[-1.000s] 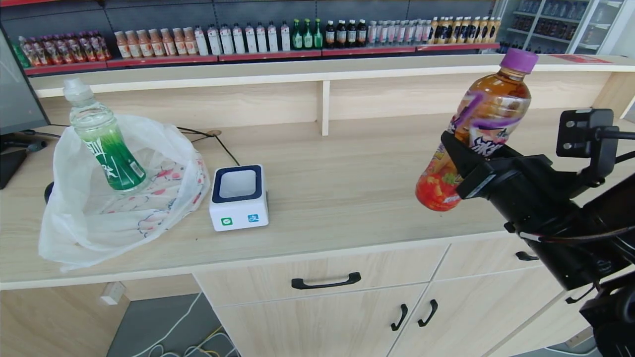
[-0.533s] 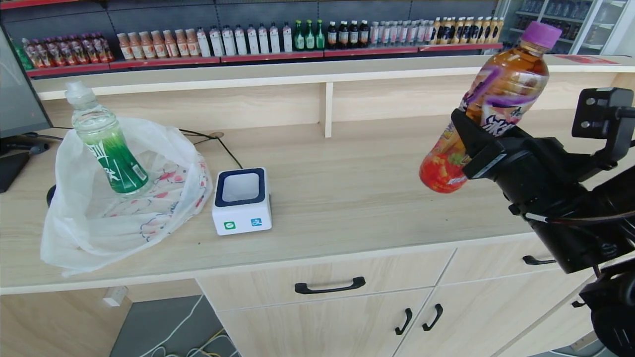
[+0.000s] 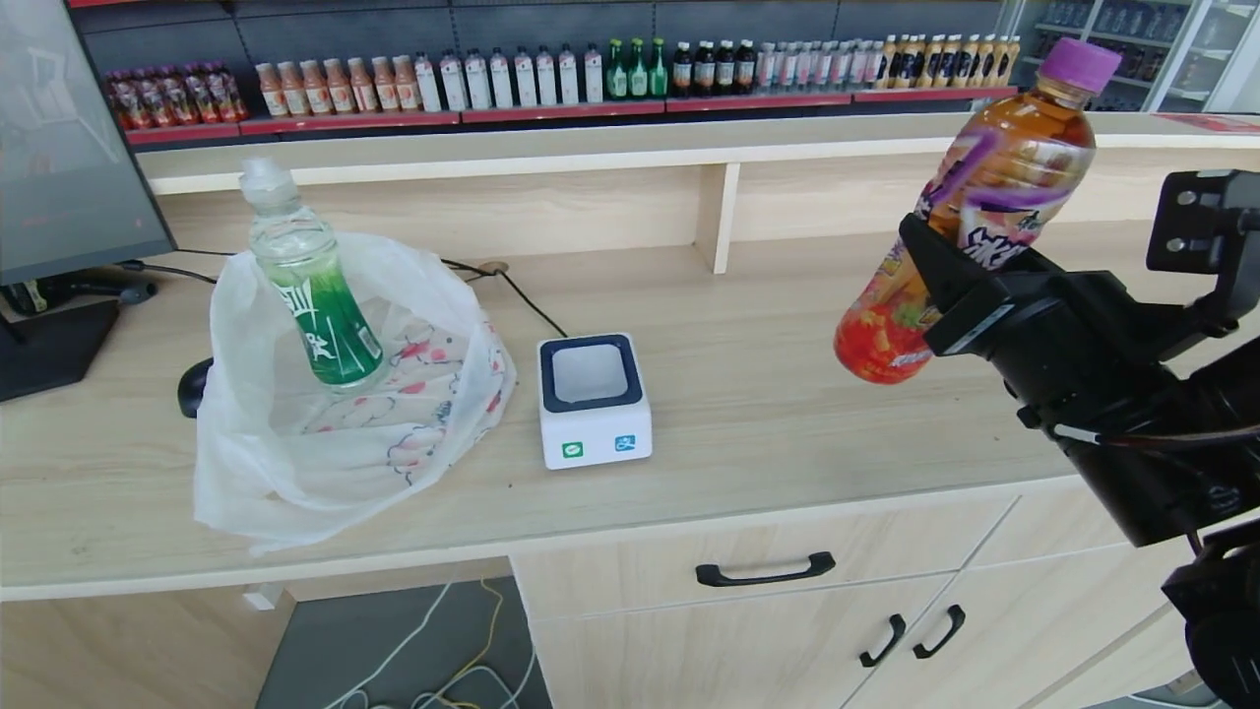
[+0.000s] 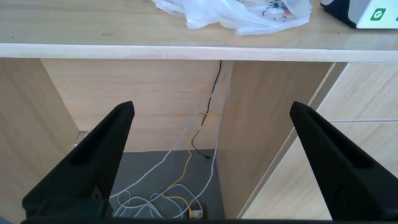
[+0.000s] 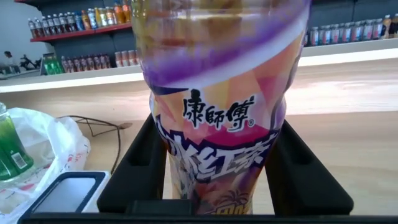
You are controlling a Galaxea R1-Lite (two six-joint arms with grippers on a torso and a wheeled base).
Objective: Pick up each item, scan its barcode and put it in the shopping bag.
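Worktop (image 3: 768, 394) below; right hand (image 3: 947, 290) grips the tilted tea bottle (image 3: 1004, 167), well apart from the scanner (image 3: 594, 394). A hidden barcode could fail the scan.

Dark monitor (image 3: 74, 148) on wooden counter (image 3: 768, 394), black mouse (image 3: 193, 386) nearby, stocked shelves (image 3: 591, 111) behind, floor cables (image 4: 186, 169)

Purple-capped tea bottle (image 3: 994, 167) tilted in right hand (image 3: 957, 274); green bottle (image 3: 320, 305) inside white bag (image 3: 256, 463)

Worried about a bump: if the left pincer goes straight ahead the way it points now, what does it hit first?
The left pincer aims under the counter: probably the hanging cables first, then the back panel; depth is unclear.
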